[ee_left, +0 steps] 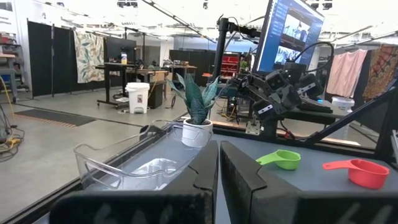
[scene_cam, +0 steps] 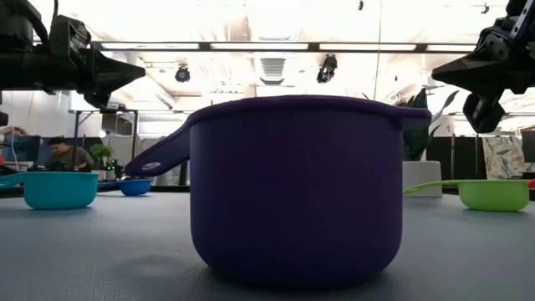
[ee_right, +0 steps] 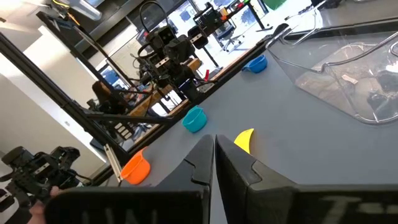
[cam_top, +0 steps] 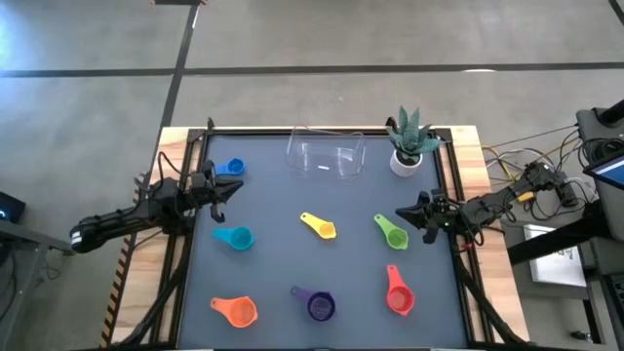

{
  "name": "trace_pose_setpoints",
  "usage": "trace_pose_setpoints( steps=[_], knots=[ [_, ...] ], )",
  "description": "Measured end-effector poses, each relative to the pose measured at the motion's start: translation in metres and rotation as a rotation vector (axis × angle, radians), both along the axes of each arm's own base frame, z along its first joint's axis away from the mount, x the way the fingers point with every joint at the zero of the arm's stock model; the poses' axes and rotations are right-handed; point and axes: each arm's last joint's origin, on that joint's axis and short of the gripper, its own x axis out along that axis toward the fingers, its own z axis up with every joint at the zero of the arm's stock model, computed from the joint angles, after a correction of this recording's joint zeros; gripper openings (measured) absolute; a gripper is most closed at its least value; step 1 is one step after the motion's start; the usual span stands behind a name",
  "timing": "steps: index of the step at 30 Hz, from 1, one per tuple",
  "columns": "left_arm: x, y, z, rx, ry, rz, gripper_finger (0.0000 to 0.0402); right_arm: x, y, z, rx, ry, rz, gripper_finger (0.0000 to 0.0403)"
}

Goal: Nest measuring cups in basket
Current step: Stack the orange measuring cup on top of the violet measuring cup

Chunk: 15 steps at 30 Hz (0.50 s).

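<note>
The basket [cam_top: 326,156] sits empty near the far edge of the table [cam_top: 292,263], just beside a small white pot with a spiky plant [cam_top: 408,144] at the far right corner. All seven cups lie scattered on the dark surface, none of them nested. The blue cup [cam_top: 232,168] is at the far left, just beside the left end effector [cam_top: 226,191], and the teal cup [cam_top: 235,237] lies a little nearer the front on the same side. The yellow cup [cam_top: 320,226] is close to the middle of the table, in front of the basket. The green cup [cam_top: 392,232] lies to its right, next to the right end effector [cam_top: 413,216]. Along the front edge the orange cup [cam_top: 236,310] is on the left, the purple cup [cam_top: 318,303] in the middle and the red cup [cam_top: 399,293] on the right. The left end effector hovers above the table with its fingers [ee_left: 202,177] fully closed, gripping nothing. The right end effector also hangs in the air with its fingers [ee_right: 202,163] close together and empty. In the low view the purple cup fills the centre, upright with its handle pointing left. A person [scene_cam: 67,154] sits in the room behind the table.
</note>
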Motion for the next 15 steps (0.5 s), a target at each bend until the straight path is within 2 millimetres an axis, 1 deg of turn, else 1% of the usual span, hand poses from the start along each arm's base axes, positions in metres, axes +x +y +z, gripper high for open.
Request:
trace_pose_setpoints(
  steps=[15],
  knots=[
    [-0.0002,0.0,0.0012,-0.098,-0.043,-0.014,0.0,0.0,0.0,-0.0001,0.0,0.0,0.0,0.0009]
  ],
)
